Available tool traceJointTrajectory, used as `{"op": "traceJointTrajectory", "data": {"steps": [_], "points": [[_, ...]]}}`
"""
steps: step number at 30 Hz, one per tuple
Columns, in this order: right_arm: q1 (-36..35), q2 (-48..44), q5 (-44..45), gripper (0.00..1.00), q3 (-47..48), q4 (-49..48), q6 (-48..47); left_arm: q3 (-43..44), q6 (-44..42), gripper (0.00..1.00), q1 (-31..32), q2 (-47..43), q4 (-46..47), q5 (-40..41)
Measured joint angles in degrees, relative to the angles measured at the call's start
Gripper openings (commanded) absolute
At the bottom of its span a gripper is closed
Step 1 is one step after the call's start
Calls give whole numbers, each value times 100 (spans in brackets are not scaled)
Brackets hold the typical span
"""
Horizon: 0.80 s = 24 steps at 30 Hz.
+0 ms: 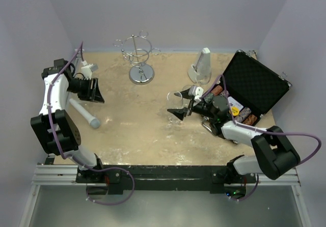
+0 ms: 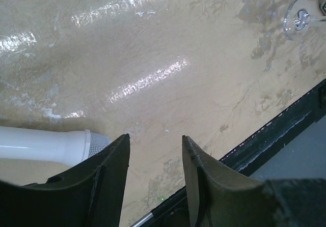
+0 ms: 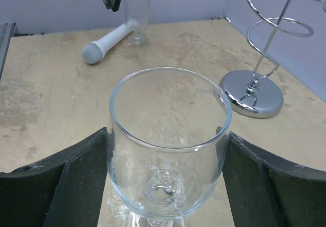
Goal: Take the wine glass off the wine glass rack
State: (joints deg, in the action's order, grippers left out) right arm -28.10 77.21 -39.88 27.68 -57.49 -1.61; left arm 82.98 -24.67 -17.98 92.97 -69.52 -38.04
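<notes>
Gripping the wine glass (image 3: 168,120) upright in the right claw (image 1: 180,113), well apart from the wine glass rack (image 1: 138,54) at eleven o'clock (left claw (image 2: 155,138) released, empty); next, likely: setting down gently, letting go.

In the right wrist view the wine glass (image 3: 168,150) is cut off below its bowl, and the wine glass rack (image 3: 252,92) is cropped at top and right

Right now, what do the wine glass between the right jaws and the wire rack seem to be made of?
The wine glass looks like clear, smooth glass: the table shows through its bowl, and the rim glints. The wine glass rack looks like polished or chrome-plated metal wire: its disc base shines like a mirror. Which metal it is, I cannot tell.
</notes>
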Motion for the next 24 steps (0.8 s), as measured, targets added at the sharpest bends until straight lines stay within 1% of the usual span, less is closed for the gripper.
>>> {"op": "traceJointTrajectory", "data": {"steps": [13, 24], "points": [[52, 345, 297, 58, -199, -306, -249, -136, -11, 50, 15, -96, -11, 118], [74, 446, 339, 61, -210, -459, -562, -160, -46, 50, 31, -138, -33, 181]]}}
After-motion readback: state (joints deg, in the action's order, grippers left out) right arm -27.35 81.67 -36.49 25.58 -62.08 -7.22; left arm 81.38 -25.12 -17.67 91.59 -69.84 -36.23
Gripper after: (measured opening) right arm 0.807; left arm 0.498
